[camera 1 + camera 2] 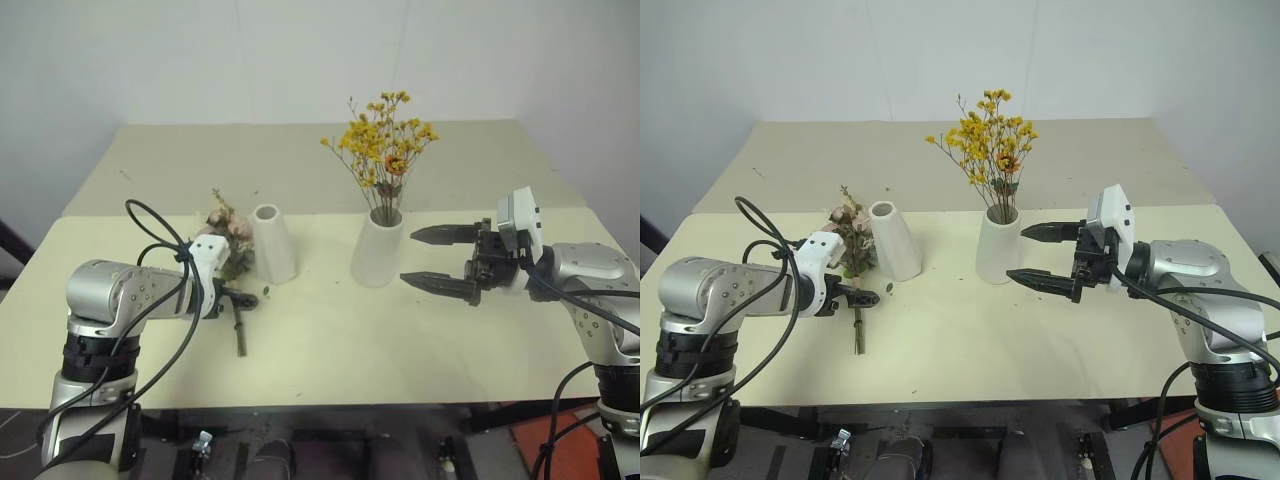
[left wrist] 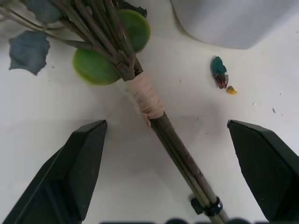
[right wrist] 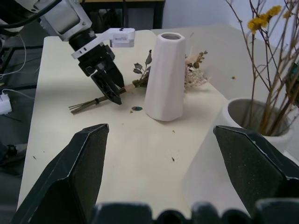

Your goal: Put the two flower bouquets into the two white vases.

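**Left claw open over rose bouquet; yellow spray already in stout vase**

The cream bench (image 1: 330, 340) carries both white vases near its middle. The slim vase (image 1: 272, 243) stands upright at centre-left, its mouth empty. The stouter vase (image 1: 378, 250) stands to its right, well apart from it, and holds the spray of yellow-orange blossoms (image 1: 385, 145), stems upright in its mouth.

The rose bouquet (image 1: 850, 235) lies flat on the bench just left of the slim vase, flower heads toward the far side, stems (image 2: 180, 154) pointing to the near edge. A pale tape binding (image 2: 145, 98) wraps the stems below the green leaves. A small leaf fragment (image 2: 218, 77) lies on the bench beside the slim vase's base.

The left claw (image 2: 177, 168) points down over the bouquet stems, fingers (image 2: 74, 168) spread wide either side of the stems, not touching them and holding nothing.

The right claw (image 1: 440, 258) is held level, pointing left toward the stout vase, just to its right. Its fingers (image 3: 81, 163) stand wide apart and grip nothing; no contact with the vase is seen
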